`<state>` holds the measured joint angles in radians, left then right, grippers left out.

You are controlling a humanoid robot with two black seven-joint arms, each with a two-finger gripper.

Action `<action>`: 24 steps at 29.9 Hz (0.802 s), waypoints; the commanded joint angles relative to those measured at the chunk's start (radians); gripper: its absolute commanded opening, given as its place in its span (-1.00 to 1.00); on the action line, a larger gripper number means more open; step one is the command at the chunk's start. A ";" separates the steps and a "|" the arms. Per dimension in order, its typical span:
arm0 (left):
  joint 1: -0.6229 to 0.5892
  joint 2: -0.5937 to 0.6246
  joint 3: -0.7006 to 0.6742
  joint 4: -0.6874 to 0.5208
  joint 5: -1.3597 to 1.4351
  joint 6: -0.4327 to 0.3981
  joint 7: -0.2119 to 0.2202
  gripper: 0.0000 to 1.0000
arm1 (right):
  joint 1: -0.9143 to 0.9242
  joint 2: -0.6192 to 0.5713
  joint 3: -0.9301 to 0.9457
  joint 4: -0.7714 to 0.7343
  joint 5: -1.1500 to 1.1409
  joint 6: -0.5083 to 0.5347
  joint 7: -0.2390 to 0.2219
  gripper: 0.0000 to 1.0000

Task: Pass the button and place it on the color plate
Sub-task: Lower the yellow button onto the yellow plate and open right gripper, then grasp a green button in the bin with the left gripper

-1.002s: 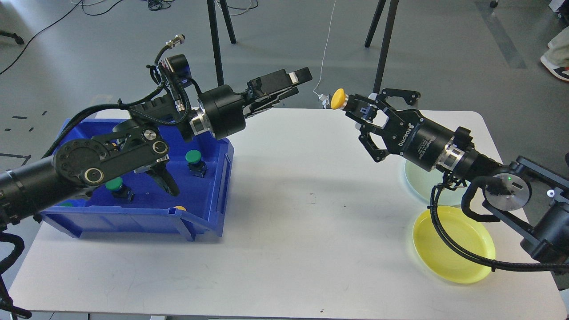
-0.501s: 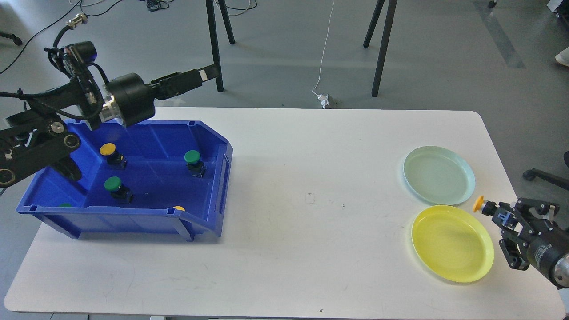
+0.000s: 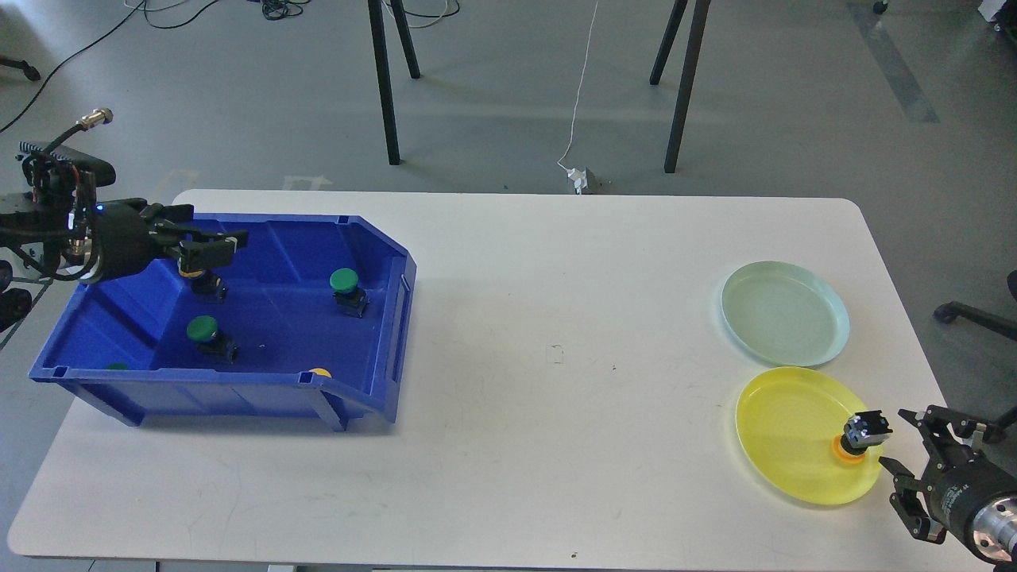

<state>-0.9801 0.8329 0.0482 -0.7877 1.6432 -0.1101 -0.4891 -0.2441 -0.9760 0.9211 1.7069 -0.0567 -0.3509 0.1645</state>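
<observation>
A yellow button (image 3: 858,442) lies cap-down on the right part of the yellow plate (image 3: 786,433), its black body pointing up. My right gripper (image 3: 902,443) is open just right of it, at the plate's rim, and holds nothing. My left gripper (image 3: 213,241) hovers over the back left of the blue bin (image 3: 373,397), with its fingers apart and empty, right above another yellow button (image 3: 199,278) that it partly hides. Two green buttons (image 3: 344,280) (image 3: 203,328) stand in the bin.
A pale green plate (image 3: 784,312) sits behind the yellow one. A yellow cap (image 3: 320,372) and a green cap (image 3: 117,366) peek over the bin's front wall. The white table (image 3: 556,357) spans the view, with stand legs on the floor behind.
My right gripper carried the yellow button down to the yellow plate and let go of it there. My left arm drew back to the left and lowered its gripper over the bin.
</observation>
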 commanded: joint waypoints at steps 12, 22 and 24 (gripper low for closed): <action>0.006 0.000 0.134 -0.018 0.015 -0.115 0.000 0.90 | 0.031 0.083 0.303 0.010 0.009 0.093 -0.016 1.00; 0.008 -0.014 0.134 0.008 0.040 -0.115 0.000 0.90 | 0.028 0.099 0.306 0.011 0.009 0.113 -0.014 1.00; 0.009 -0.037 0.134 0.039 0.041 -0.115 0.000 0.90 | 0.026 0.099 0.305 0.010 0.009 0.115 -0.013 1.00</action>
<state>-0.9715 0.8197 0.1830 -0.7806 1.6798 -0.2260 -0.4885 -0.2162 -0.8777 1.2267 1.7166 -0.0475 -0.2406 0.1505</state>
